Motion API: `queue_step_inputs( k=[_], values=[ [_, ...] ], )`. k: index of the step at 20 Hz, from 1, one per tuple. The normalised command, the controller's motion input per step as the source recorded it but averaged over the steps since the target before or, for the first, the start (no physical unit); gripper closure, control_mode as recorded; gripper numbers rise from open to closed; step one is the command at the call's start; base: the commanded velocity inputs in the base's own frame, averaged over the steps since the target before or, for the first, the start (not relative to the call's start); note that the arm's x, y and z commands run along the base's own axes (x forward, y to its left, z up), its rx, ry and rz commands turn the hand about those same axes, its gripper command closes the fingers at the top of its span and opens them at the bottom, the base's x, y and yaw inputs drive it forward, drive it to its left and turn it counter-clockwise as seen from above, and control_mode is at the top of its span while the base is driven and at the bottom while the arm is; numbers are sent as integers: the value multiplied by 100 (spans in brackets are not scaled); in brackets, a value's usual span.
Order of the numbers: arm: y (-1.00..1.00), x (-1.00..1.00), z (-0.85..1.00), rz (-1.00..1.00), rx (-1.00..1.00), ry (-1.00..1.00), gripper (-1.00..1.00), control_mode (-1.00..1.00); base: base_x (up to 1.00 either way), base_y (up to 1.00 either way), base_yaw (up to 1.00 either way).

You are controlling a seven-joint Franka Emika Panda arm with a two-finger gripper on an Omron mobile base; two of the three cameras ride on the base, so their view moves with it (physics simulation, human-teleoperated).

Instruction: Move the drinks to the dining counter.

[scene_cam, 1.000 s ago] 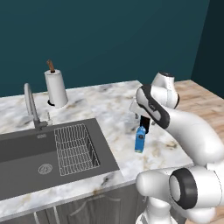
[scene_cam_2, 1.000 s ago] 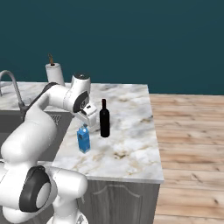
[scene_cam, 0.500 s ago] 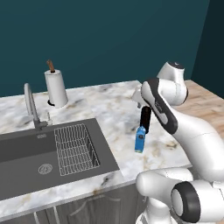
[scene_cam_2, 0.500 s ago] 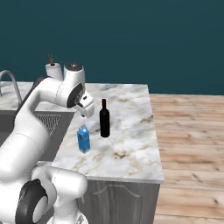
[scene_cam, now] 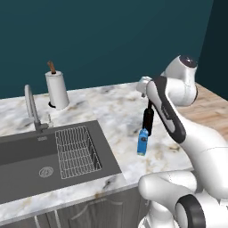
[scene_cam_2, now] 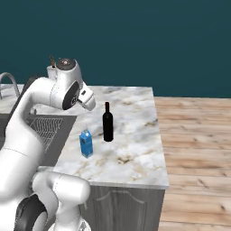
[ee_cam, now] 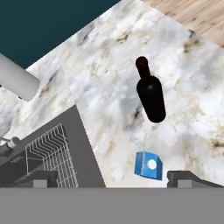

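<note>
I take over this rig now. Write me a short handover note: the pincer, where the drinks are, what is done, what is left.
Pincer: open, holding nothing, raised above the counter.
Blue carton and dark bottle: both upright on the marble dining counter, right of the sink, close together but apart, the carton nearer the front edge.
Done: both drinks stand on the dining counter.
Left: apparently nothing; just check that the arm is clear of them.

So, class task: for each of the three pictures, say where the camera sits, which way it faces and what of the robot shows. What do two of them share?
Left base view: behind the arm's left, facing the sink and paper-towel roll; arm at right.
Right base view: behind its right, facing the counter's end; arm at left.
Hand view: looks down from above; open gripper tips at bottom.
All share the blue carton and dark bottle.
</note>
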Motion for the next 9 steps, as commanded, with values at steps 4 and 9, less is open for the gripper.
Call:
queue_step_inputs(
  k=[4,9],
  values=[
    [0,-1,48,0,-5,-22,-100,-100,0,0,0],
    [0,-25,37,0,-2,-18,-100,-100,0,0,0]
  ],
)
